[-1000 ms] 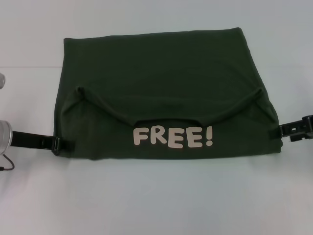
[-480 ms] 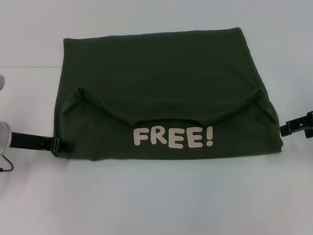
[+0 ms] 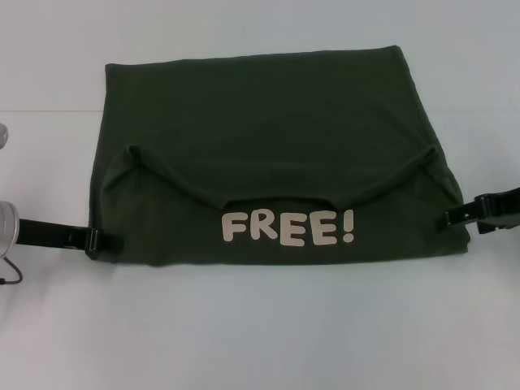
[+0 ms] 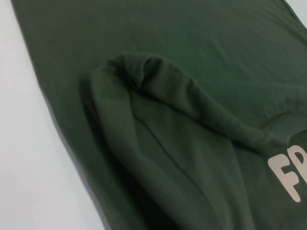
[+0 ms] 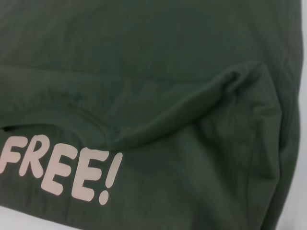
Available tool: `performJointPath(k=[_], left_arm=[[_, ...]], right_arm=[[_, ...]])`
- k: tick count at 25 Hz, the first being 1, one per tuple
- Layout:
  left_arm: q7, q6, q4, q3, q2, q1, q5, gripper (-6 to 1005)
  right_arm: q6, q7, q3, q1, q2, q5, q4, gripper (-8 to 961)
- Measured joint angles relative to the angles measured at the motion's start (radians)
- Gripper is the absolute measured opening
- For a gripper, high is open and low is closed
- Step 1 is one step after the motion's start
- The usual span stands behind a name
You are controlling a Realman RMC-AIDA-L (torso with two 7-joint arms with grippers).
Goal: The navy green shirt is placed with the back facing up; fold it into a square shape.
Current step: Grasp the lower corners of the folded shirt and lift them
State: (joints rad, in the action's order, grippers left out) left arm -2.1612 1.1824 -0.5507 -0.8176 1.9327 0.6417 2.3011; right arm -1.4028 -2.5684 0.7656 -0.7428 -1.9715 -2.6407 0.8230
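While the shirt (image 3: 268, 130) lies folded on the table (image 3: 260, 333), our left gripper (image 3: 110, 240) and right gripper (image 3: 453, 218) touch its near corners; we cannot tell the left one's grip, and the right one is not holding it.

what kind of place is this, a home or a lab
Probably a lab or test bench, not a home: a bare pale tabletop holds only the navy green shirt, with the left gripper and right gripper at its side edges.

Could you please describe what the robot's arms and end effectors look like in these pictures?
The left end effector is slim, black and bracket-like, on a black bar running into a silver cylindrical arm segment, beside which a thin dark cable loops. The right end effector is likewise black and angular. No markings are legible.
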Motion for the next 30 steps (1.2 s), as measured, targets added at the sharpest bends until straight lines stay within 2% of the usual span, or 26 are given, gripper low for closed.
performJointPath(k=[7, 18, 30], left_arm=[[0.001, -0.001, 0.0, 0.0, 0.0, 0.001, 0.0, 47], [0.001, 0.0, 0.0, 0.0, 0.003, -0.002, 0.0, 48], [0.001, 0.003, 0.0, 0.0, 0.003, -0.004, 0.0, 48]], right_arm=[[0.093, 0.0, 0.044, -0.008, -0.016, -0.003, -0.065, 858], [0.144, 0.01, 0.056, -0.008, -0.044, -0.003, -0.07, 848], [0.177, 0.015, 0.063, -0.015, -0.049, -0.004, -0.104, 836]])
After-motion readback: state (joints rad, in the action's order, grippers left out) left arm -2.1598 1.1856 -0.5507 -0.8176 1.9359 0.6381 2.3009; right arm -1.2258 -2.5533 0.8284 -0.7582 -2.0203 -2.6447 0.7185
